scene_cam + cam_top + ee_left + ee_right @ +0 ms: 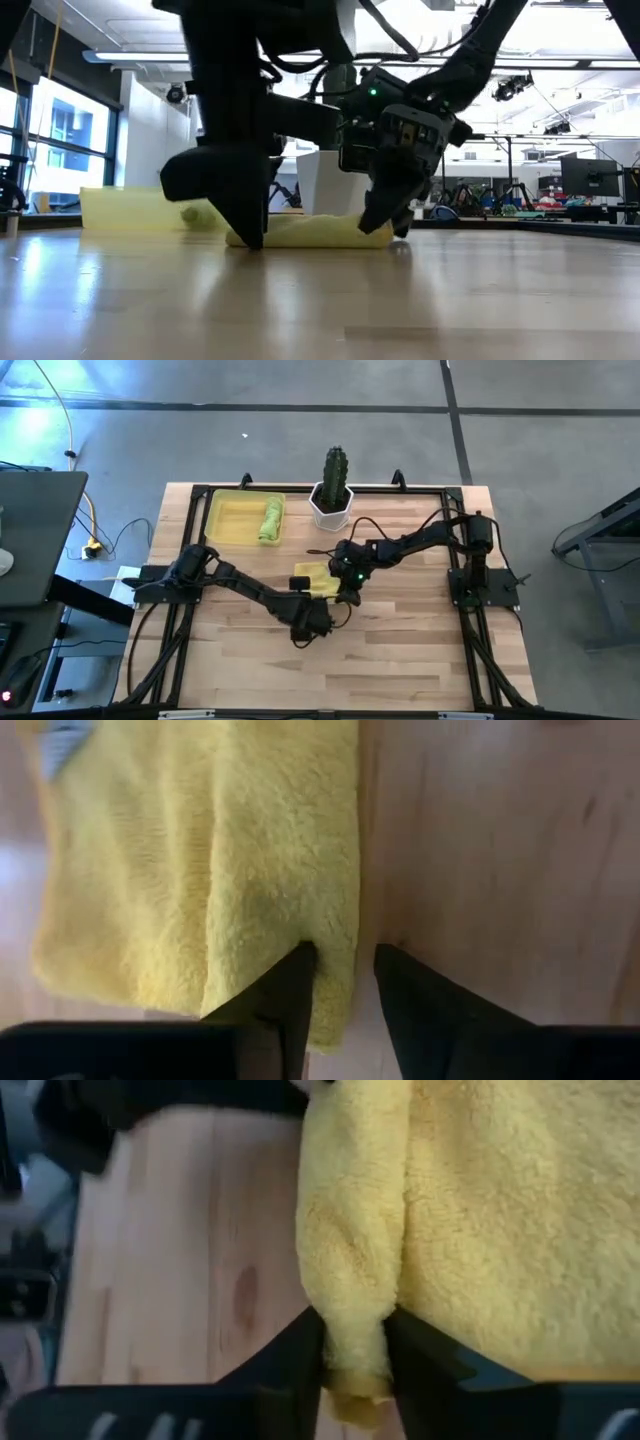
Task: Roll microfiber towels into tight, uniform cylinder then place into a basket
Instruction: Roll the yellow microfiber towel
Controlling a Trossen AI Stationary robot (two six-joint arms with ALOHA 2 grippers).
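The pale yellow towel (pixel 314 573) lies flat on the wood in mid-table. My left gripper (pixel 345 965) points down at its left end (pixel 250 236), narrowly open, its fingers either side of the towel's side edge. My right gripper (pixel 355 1342) points down at the towel's right end (pixel 385 222), shut on a rolled-up edge. The lime green towel (pixel 271 518) lies rolled in the yellow basket (pixel 232 520) at the far left. My left gripper comes from above. One finger (pixel 290 990) presses into the towel just inside its side edge (pixel 338 935) and dents the pile. A sliver of bare wood shows between that edge and the other finger (pixel 420 1010). The towel lies on the table. My right gripper pinches the towel's rolled-up edge (pixel 350 1295) between its two fingers, near that roll's end. The fingers come from above and lie across the roll. The roll is squeezed narrow between them, and the rest of the towel (pixel 520 1220) lies flat on the table beside it.
A white pot with a green cactus (pixel 333 495) stands just beyond the towel, at the table's far edge. The basket sits to its left. Bare wood lies toward the table's near edge (pixel 340 670).
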